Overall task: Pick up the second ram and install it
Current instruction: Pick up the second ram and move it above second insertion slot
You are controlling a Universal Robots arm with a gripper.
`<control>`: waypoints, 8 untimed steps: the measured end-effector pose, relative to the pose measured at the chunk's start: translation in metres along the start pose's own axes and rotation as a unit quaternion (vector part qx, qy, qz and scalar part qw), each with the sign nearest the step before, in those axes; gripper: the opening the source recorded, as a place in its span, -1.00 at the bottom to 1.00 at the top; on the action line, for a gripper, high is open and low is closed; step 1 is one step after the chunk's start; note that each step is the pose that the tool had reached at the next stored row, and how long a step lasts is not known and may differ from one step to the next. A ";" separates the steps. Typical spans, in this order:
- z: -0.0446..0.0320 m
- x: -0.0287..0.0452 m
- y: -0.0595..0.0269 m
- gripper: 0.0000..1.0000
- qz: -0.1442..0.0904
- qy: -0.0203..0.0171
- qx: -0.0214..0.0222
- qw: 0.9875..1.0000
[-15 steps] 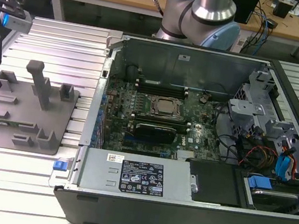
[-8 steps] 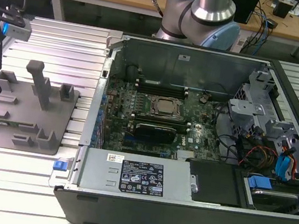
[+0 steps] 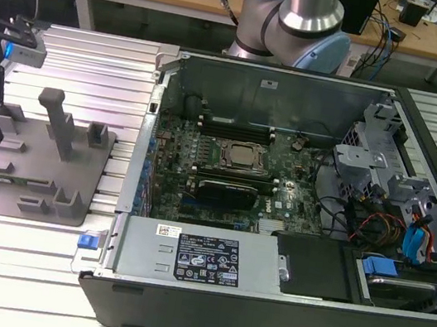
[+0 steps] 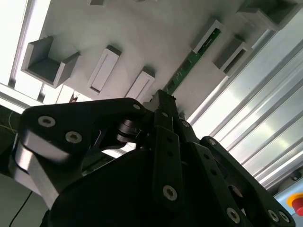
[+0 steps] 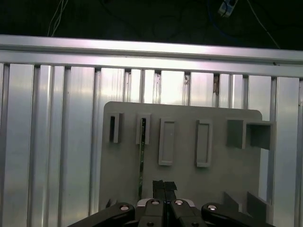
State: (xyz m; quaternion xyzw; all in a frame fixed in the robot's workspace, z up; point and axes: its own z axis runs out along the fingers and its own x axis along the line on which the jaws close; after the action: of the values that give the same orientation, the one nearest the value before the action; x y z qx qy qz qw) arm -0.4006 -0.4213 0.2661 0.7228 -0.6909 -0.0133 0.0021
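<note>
Jaws: are sitting pressed together, black fingertips (image 5: 164, 186) meeting with nothing between them, and are hanging low over the grey fixture plate (image 3: 34, 164) at the exterior view's left.
Second ram (image 4: 189, 64) (image 5: 141, 161): is standing on its thin edge on the fixture plate, a narrow dark-green stick. One end is resting in a small slotted holder (image 5: 143, 128), and the other end is resting in a second one, below the fingertips. They are not touching it.
Fixture plate: is lying flat on the ribbed aluminium worktop (image 3: 74, 72), carrying several grey blocks and slotted holders.
Computer case (image 3: 299, 85): is lying open on the worktop to the exterior view's right of the plate, well apart from the jaws. Its motherboard (image 3: 288, 200) is facing up, with the CPU socket (image 3: 240, 157) near its middle.
Robot arm (image 3: 311, 11): is rising behind the case, its grey and pale-blue joints showing at the far edge of the worktop.
</note>
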 end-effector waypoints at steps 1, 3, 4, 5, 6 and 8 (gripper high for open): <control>0.0015 0.0004 0.0005 -0.84 0.000 0.000 0.000 1.000; 0.0057 0.0016 0.0017 -0.84 0.000 0.000 0.000 1.000; 0.0071 0.0018 0.0021 -0.84 0.000 0.000 0.000 1.000; 0.0085 0.0021 0.0023 -0.84 0.000 0.000 0.000 1.000; 0.0097 0.0023 0.0025 -0.84 0.000 0.000 0.000 1.000; 0.0127 0.0031 0.0027 -0.84 0.000 0.000 0.000 1.000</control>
State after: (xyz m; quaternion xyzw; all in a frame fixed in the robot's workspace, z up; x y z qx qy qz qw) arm -0.4034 -0.4243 0.2534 0.7227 -0.6910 -0.0132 0.0021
